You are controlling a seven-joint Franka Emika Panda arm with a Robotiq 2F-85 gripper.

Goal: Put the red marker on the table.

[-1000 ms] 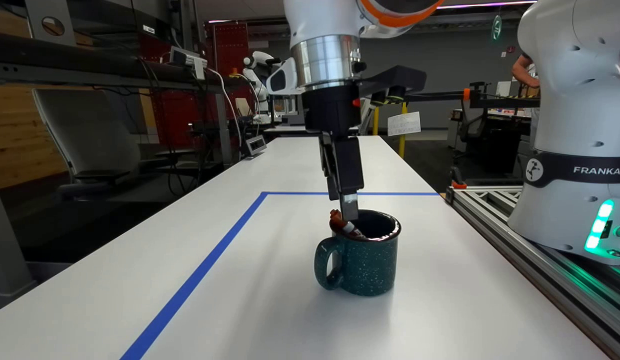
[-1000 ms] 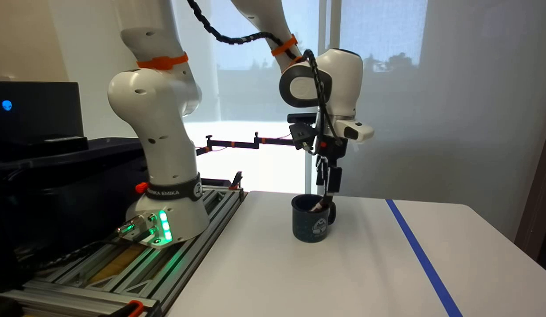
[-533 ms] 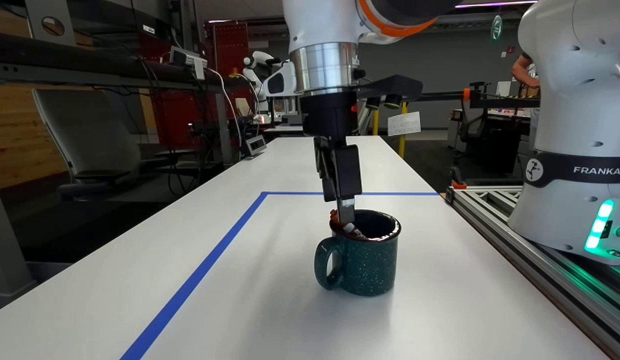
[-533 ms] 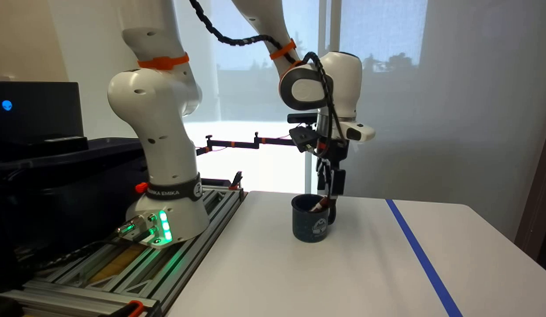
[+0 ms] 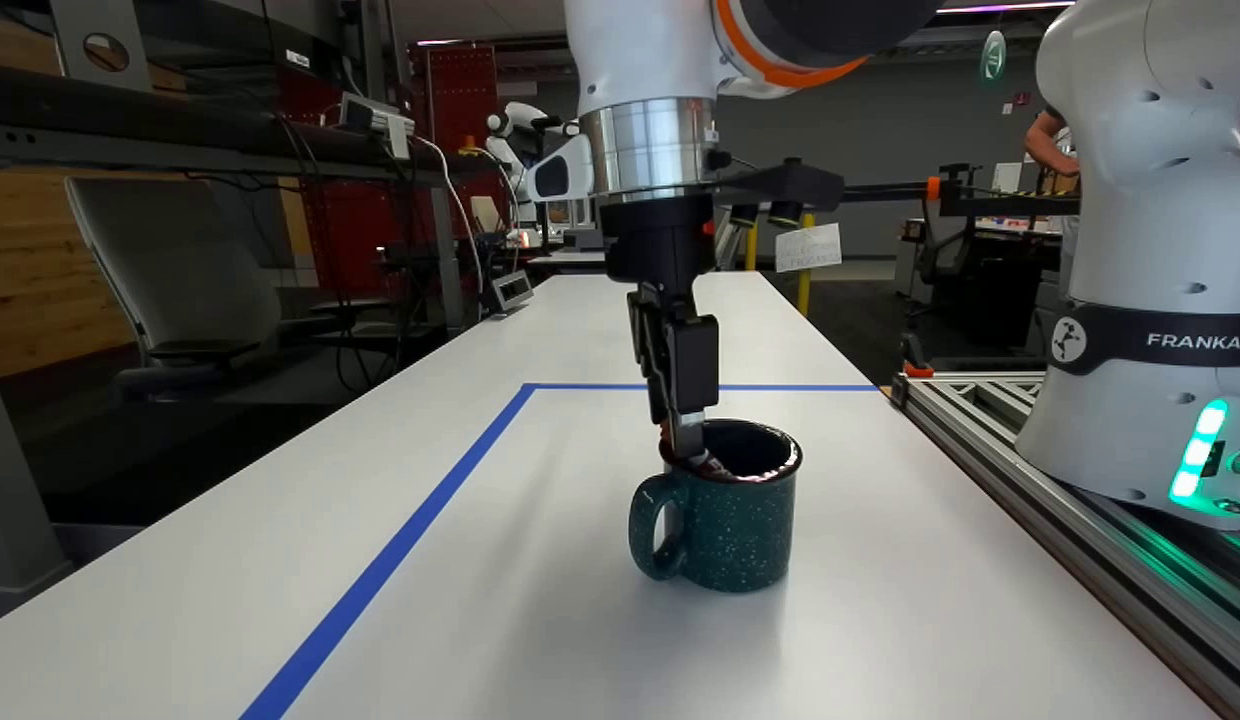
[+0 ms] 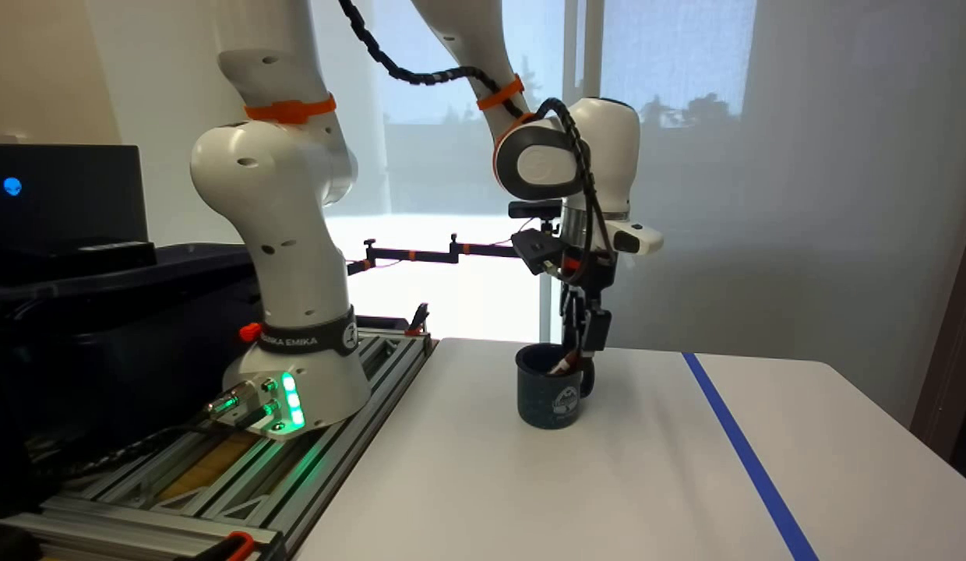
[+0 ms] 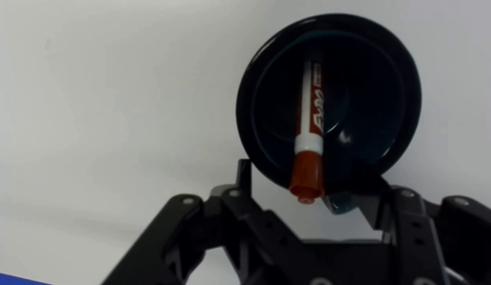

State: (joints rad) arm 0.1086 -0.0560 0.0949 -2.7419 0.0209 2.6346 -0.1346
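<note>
Lowered my tool to handle-side rim of speckled teal mug, part open astride red Expo marker. Marker leaned inside mug, ungripped; grasp looked due before placement on counter.

The tabletop is long, white and flat, with blue tape laid in two straight strips that meet at a corner. Directly on it stands a dark teal mug, upright (speckled with white, its handle pointing toward the long strip), apart from both strips
</note>
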